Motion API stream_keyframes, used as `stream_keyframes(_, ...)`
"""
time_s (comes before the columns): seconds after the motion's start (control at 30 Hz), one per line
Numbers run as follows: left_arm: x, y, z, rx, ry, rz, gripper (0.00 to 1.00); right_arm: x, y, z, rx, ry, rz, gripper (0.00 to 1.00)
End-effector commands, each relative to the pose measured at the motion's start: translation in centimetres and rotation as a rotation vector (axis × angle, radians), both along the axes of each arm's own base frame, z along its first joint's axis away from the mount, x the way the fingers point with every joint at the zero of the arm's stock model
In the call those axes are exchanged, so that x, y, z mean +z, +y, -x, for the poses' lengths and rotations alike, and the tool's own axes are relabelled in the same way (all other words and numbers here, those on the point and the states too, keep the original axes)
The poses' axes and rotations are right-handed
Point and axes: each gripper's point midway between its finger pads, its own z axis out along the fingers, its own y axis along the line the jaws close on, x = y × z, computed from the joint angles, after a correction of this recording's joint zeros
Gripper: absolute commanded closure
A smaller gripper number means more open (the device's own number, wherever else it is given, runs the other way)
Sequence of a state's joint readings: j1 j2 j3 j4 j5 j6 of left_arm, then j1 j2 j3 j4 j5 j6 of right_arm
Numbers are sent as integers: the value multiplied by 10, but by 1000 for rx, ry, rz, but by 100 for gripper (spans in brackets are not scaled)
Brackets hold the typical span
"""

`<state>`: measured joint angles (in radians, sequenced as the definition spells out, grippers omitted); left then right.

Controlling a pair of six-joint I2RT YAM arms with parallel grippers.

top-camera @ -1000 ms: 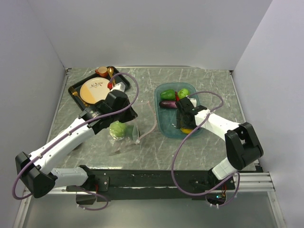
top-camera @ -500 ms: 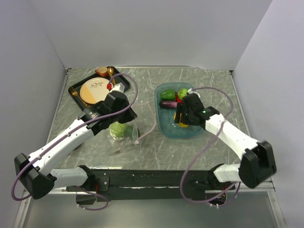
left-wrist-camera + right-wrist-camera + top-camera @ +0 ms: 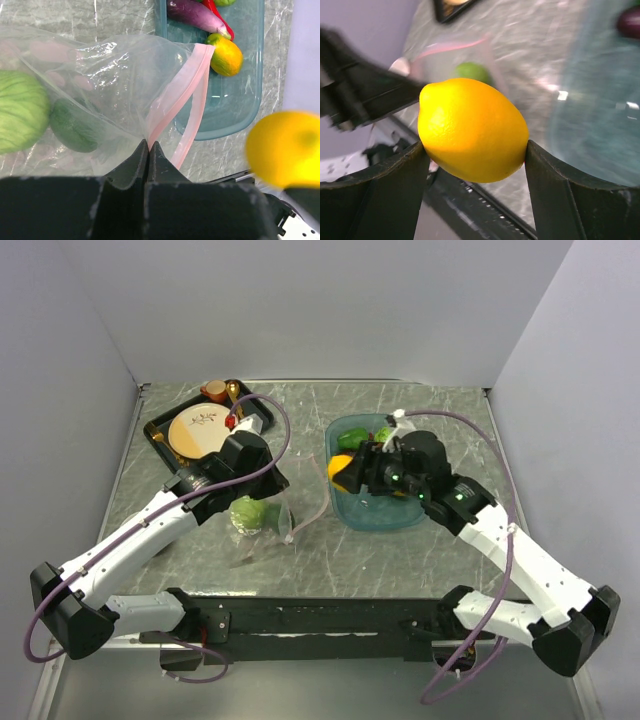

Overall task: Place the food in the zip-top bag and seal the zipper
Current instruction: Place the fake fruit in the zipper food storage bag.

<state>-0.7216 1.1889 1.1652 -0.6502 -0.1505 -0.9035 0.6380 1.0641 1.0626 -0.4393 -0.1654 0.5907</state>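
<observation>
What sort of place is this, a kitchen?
Likely a robot test booth: plain walls box in a marbled table, two arms are mounted at its edge, and the food looks toy.

Left arm (image 3: 140, 535): stretched forward and inward from its base, wrist tipped down.
Left gripper (image 3: 148, 147): jaws pressed together, edge of the bag (image 3: 100, 75) pinched at the fingertips.
Right arm (image 3: 520, 555): elbow low at the right, forearm reaching forward and inward.
Right gripper (image 3: 472, 150): jaws set wide, lemon (image 3: 470, 125) clamped between the fingers (image 3: 380, 200), touching both.
</observation>
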Motion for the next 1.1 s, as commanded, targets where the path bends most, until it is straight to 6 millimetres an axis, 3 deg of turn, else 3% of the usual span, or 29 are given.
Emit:
stream_keyframes(0.0, 15, -8, -4, -13, -42, 41, 99, 29, 42, 7, 110, -40, -86, 53)
stream_keyframes(0.33, 23, -9, -5, -16, -54, 53, 99, -11, 74, 2, 150, 43, -7, 50)
stream_keyframes(0.53, 27, -7, -2, -10, -62, 71, 99, -14, 81, -7, 142, 39, 26, 40)
stream_keyframes(0.6, 29, -6, -1, -5, -64, 71, 99, -12, 82, -9, 143, 31, 36, 31)
stream_keyframes(0.8, 36, -5, -1, -7, -77, 79, 99, -7, 82, -14, 137, 13, 57, 17)
stream_keyframes(1.07, 43, -5, 0, -8, -88, 92, 99, -10, 80, -14, 131, 15, 70, 12)
